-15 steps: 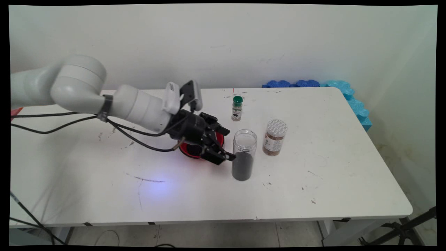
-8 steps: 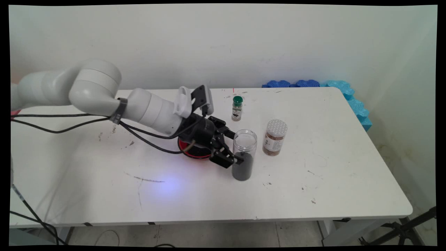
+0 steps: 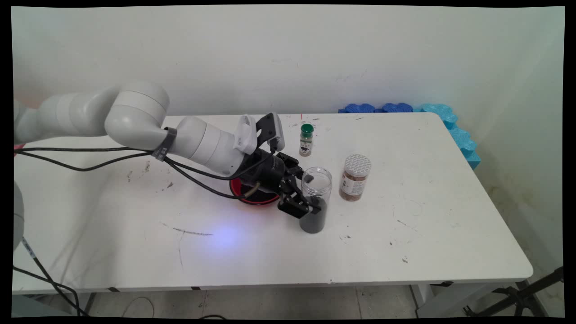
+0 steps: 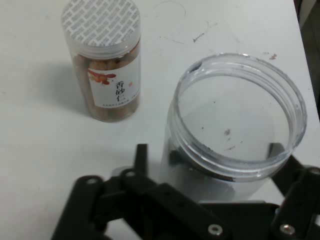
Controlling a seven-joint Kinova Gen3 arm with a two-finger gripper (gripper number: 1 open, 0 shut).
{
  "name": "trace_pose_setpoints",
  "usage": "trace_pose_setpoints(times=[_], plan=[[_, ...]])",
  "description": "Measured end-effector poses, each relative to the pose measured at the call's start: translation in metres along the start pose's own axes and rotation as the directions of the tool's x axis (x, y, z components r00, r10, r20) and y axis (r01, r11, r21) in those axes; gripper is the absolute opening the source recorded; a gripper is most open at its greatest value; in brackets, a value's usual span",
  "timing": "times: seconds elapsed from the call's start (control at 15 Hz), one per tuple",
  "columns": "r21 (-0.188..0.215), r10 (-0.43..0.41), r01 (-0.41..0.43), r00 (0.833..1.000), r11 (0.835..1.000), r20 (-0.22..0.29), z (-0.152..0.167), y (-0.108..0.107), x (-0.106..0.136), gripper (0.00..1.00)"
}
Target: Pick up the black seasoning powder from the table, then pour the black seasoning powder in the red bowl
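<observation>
Since the earlier frames, the black two-finger gripper (image 3: 310, 198) has been carried rightward from over the red shallow bowl (image 3: 252, 196), mid-frame, to the lidless clear plastic jar half filled with dark powder (image 3: 315, 200). Its spread, unclenched jaws are seen on either side of the jar (image 4: 235, 130) in the hand view; contact cannot be told. Right of centre, a foil-topped clear jar of brown contents (image 3: 355, 177) is seen; a small green-capped bottle (image 3: 306, 140) stands behind.
</observation>
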Motion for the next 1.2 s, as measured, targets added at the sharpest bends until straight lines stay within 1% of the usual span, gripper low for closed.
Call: trace_pose_setpoints(times=[0.07, 0.47, 0.73, 1.0, 1.2], plan=[[-0.002, 0.000, 0.000, 1.000, 1.000, 0.000, 0.001, 0.000, 0.000, 0.00], [-0.012, -0.013, 0.013, 1.000, 1.000, 0.001, 0.001, -0.001, 0.000, 0.00], [-0.024, -0.010, 0.010, 1.000, 1.000, -0.007, -0.010, 0.000, -0.001, 0.00], [-0.035, 0.007, -0.008, 1.000, 0.999, -0.019, -0.038, 0.002, -0.001, 0.00], [-0.035, 0.014, -0.015, 1.000, 0.999, -0.027, -0.058, 0.004, 0.001, 0.00]])
